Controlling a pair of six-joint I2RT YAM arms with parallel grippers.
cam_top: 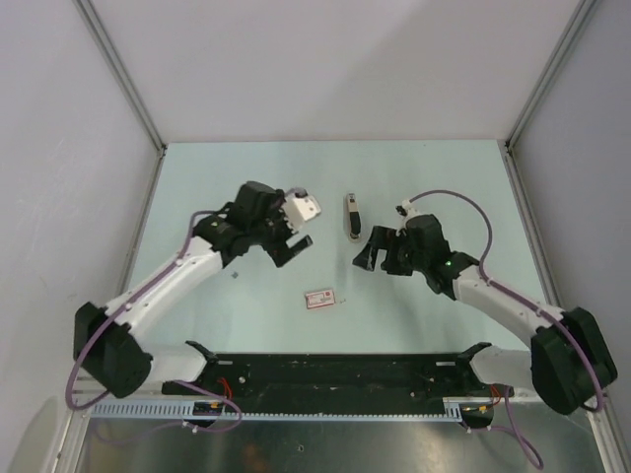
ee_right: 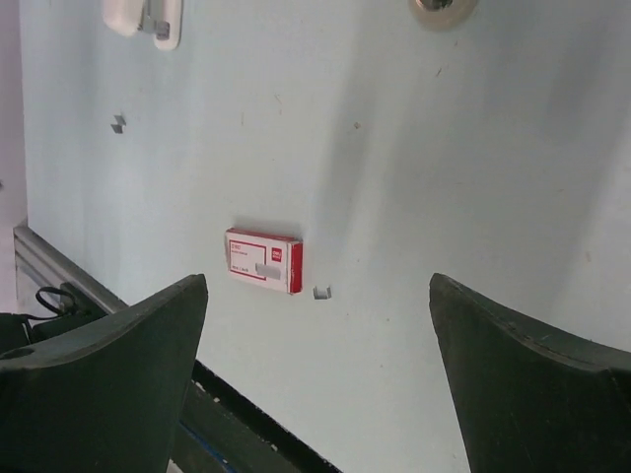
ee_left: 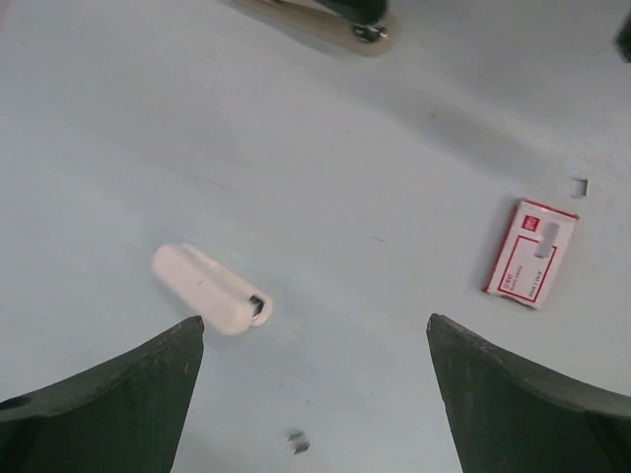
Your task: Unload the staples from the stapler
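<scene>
The stapler is in one piece. A separate white object (ee_left: 209,289) is on the table just ahead of my left gripper's left finger, and it also shows in the right wrist view (ee_right: 143,20). The black and beige stapler (cam_top: 350,215) lies between the two arms and shows at the top edge of the left wrist view (ee_left: 345,20). Loose staples lie on the table: a small grey bit (ee_left: 297,442) between the left fingers, another (ee_right: 321,292) beside the packet, and one (cam_top: 235,275) under the left arm. My left gripper (cam_top: 294,248) (ee_left: 315,325) is open and empty. My right gripper (cam_top: 375,258) (ee_right: 317,296) is open and empty.
A flat pink-and-white packet (cam_top: 319,298) lies at the table's near middle, and shows in both wrist views (ee_left: 531,252) (ee_right: 264,259). The black base rail (cam_top: 335,372) runs along the near edge. Enclosure walls stand on the left, right and back.
</scene>
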